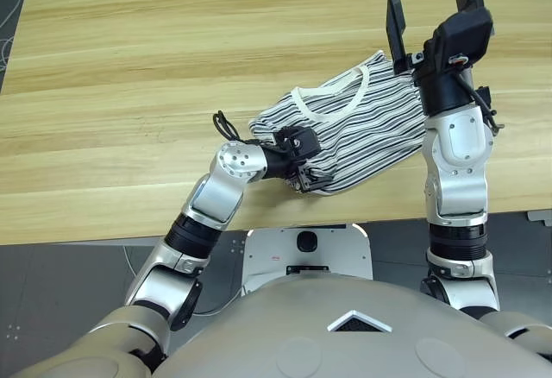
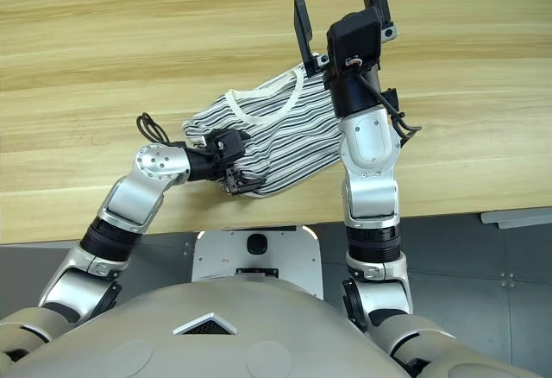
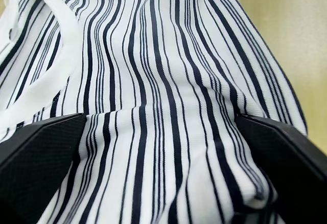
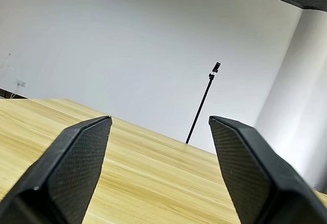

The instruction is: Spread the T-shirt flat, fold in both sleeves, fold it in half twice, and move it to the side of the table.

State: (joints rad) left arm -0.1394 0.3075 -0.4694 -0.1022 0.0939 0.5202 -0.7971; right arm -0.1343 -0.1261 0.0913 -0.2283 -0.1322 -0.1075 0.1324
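Left eye view: left claw [image 1: 310, 178] sits low at the near hem of the T-shirt [image 1: 366, 123], fingers apart with striped cloth bunched between them, not clamped. T-shirt lies folded, neckline showing, close to the front edge of the surface [image 1: 129, 93]. Right claw [image 1: 429, 3] is held high at the shirt's right side, fingers apart, holding nothing. Risk: a pinch catching one layer only would drag the bundle, perhaps over the edge, rather than spread it.
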